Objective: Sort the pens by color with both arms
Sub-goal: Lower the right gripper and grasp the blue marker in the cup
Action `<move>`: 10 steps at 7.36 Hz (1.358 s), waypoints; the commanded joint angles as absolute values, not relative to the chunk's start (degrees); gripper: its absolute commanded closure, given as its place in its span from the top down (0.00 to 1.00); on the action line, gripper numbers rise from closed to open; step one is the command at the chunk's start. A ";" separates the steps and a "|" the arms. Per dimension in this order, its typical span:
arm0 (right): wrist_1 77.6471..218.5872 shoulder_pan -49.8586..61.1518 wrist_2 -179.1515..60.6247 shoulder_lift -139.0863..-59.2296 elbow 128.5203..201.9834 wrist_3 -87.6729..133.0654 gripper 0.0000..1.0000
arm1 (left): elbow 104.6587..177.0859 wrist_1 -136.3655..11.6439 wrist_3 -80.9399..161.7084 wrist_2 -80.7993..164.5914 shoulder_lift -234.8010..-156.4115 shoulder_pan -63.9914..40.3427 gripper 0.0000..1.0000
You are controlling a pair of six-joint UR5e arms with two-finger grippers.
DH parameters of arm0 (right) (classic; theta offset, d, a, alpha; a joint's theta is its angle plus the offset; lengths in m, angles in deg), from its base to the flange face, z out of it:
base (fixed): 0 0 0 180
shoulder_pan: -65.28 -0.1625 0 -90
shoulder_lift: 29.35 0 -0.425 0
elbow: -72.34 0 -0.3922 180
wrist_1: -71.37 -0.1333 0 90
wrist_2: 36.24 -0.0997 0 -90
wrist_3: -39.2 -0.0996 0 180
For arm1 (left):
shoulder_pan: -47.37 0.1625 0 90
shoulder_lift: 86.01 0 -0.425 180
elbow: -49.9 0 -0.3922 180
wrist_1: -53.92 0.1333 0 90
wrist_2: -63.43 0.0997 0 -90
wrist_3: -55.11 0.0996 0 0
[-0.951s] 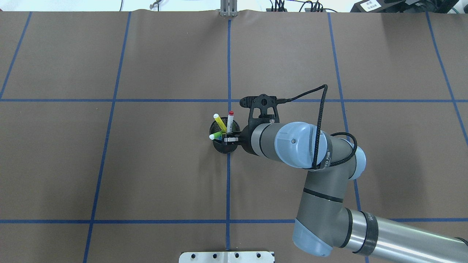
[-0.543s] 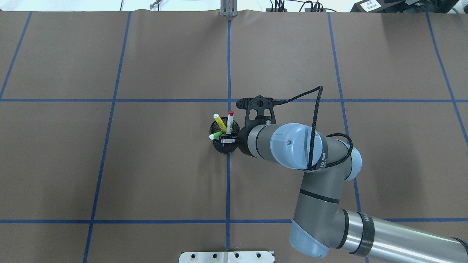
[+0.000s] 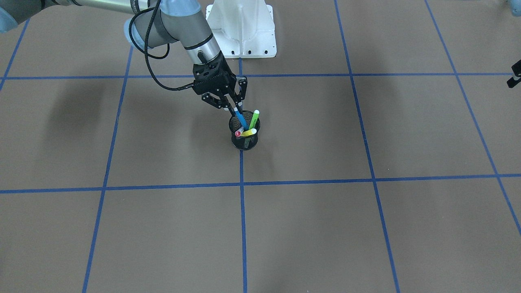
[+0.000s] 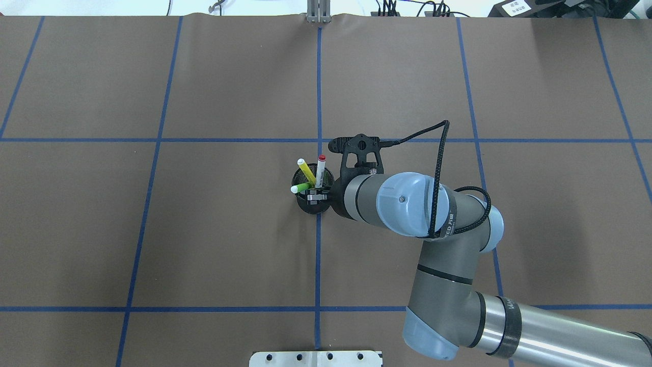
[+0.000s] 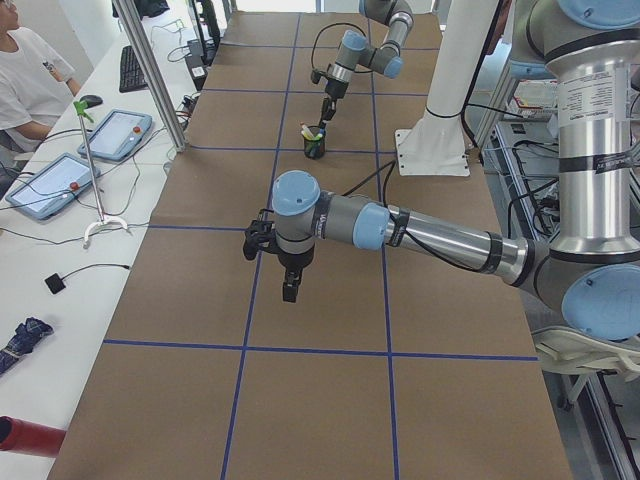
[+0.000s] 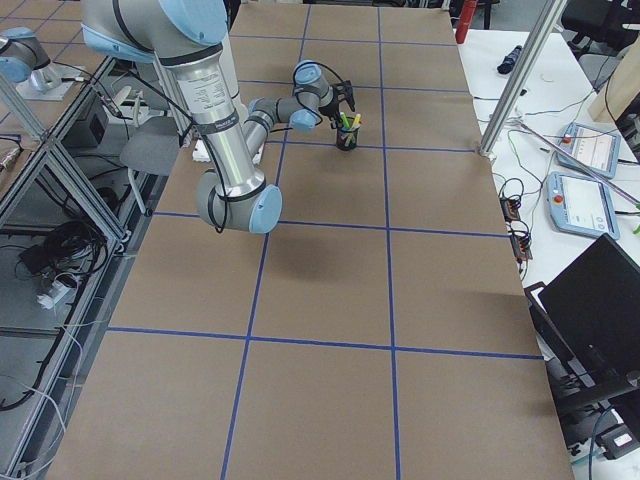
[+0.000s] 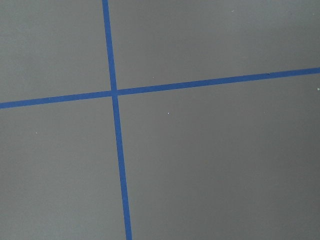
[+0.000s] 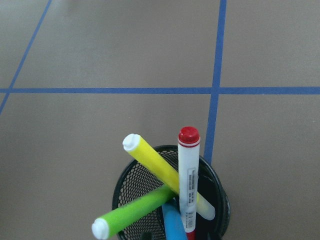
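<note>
A black mesh cup (image 3: 244,143) stands at the table's middle, on a blue tape line. It holds a blue pen (image 3: 241,120), a lime green pen (image 3: 253,119), a yellow pen (image 3: 249,132) and a red-and-white pen (image 3: 239,132). My right gripper (image 3: 234,108) reaches down over the cup's near rim, jaws close around the blue pen's top. The right wrist view shows the yellow pen (image 8: 150,159), green pen (image 8: 132,212), red-and-white pen (image 8: 188,175) and blue pen (image 8: 172,225). My left gripper (image 5: 288,292) hangs over bare table far from the cup; I cannot tell its state.
The white base mount (image 3: 242,28) sits at the robot's edge of the table. Blue tape lines divide the brown table (image 4: 153,229) into squares. A person (image 5: 25,70) sits at a side table with tablets, beyond the far edge.
My right arm moved a little to the left, bringing the gripper closer onto the cup, then stopped. The green pen's pale end shifted slightly.
</note>
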State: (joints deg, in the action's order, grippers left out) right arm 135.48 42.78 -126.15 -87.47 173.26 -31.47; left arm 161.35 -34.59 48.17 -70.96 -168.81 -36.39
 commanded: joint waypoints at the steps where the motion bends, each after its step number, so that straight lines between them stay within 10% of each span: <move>1: 135.44 42.78 -126.42 -87.53 173.59 -31.47 0.00 | 161.35 -34.59 48.17 -70.96 -168.80 -36.39 1.00; 10: 146.33 37.69 -129.75 -92.27 191.77 -30.68 0.00 | 161.61 -34.50 48.17 -71.04 -168.80 -36.39 0.99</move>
State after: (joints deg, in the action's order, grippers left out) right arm 144.70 38.63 -128.70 -91.24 189.00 -30.75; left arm 161.61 -34.53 48.17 -71.04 -168.80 -36.45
